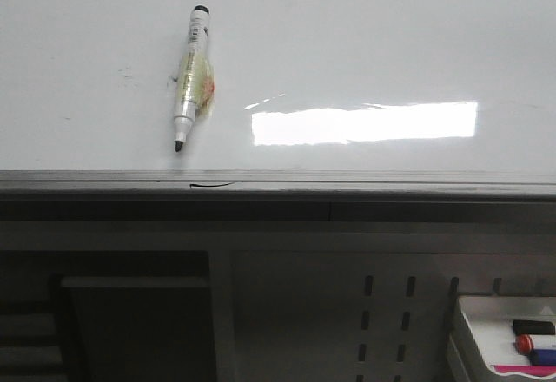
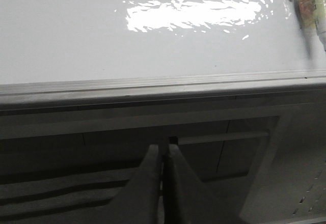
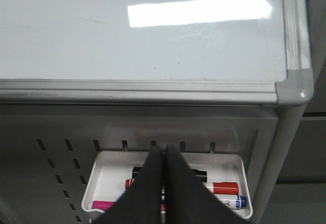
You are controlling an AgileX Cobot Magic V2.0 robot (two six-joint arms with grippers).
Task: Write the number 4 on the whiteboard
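The whiteboard (image 1: pixel 365 43) is a glossy white board with a grey metal rim and a bright glare patch. A black-tipped marker (image 1: pixel 192 76) with a yellowish wrap lies on it, uncapped tip toward the near rim; its blurred body shows in the left wrist view (image 2: pixel 310 10). No number 4 shows on the board; only faint grey smudges. My left gripper (image 2: pixel 164 150) is shut and empty, below the board's near rim. My right gripper (image 3: pixel 164 150) is shut and empty, over a white tray of markers (image 3: pixel 239 170). Neither gripper shows in the front view.
The tray (image 1: pixel 473 330) hangs on a grey perforated panel (image 1: pixel 387 312) below the board's near rim, holding red, blue, black and pink markers. The board's rounded right corner (image 3: pixel 295 86) shows in the right wrist view. A dark frame opening (image 1: pixel 130 312) lies under the board at left.
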